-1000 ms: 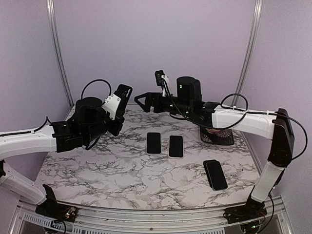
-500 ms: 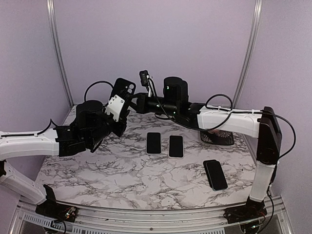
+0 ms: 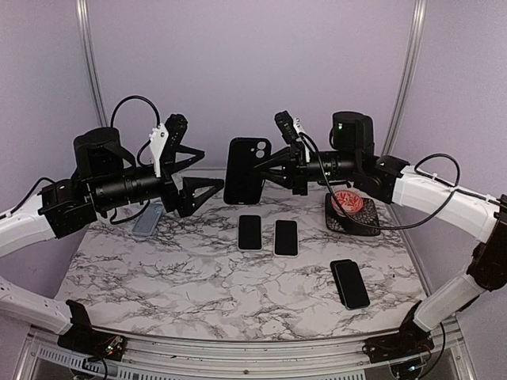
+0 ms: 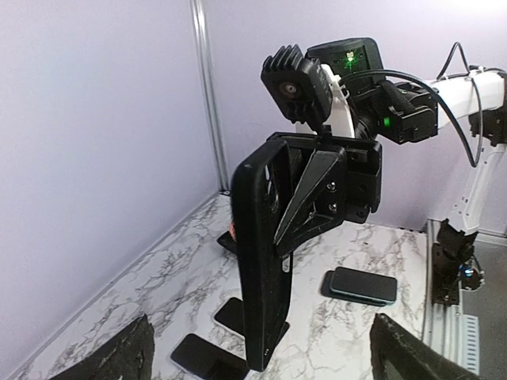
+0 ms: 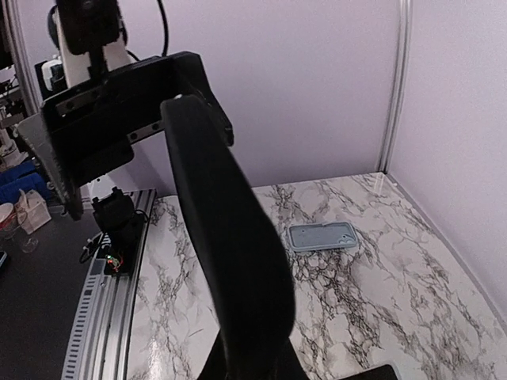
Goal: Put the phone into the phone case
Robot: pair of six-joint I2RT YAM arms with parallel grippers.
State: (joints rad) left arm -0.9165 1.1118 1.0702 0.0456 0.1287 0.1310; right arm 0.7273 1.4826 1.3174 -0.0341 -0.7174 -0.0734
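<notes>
Where the black phone case (image 3: 245,170) hangs: upright in the air between the two arms, well above the marble table (image 3: 198,277), camera cut-out at the top.
Right gripper (image 3: 268,171): clamped on the black phone case from the case's right side; the fingers reach in level and meet it about mid-height.
Left gripper (image 3: 212,168): jaws spread wide, holding nothing, pointed at the case from the other side and apart from it.
Left wrist view: the case stands edge-on in the centre, in line with the gap between that claw's fingers (image 4: 119,360) but clear of both.
First phone (image 3: 249,232): flat on the table, screen dark, below the raised case.
Second phone (image 3: 286,237): flat, just beside the first, parallel to it.
Third phone (image 3: 349,283): flat nearer the right arm's base, well apart from the pair.
Grey-blue case (image 3: 148,220): flat on the table under the left arm.
Black mesh basket (image 3: 352,214): on the table under the right arm, something red inside.
</notes>
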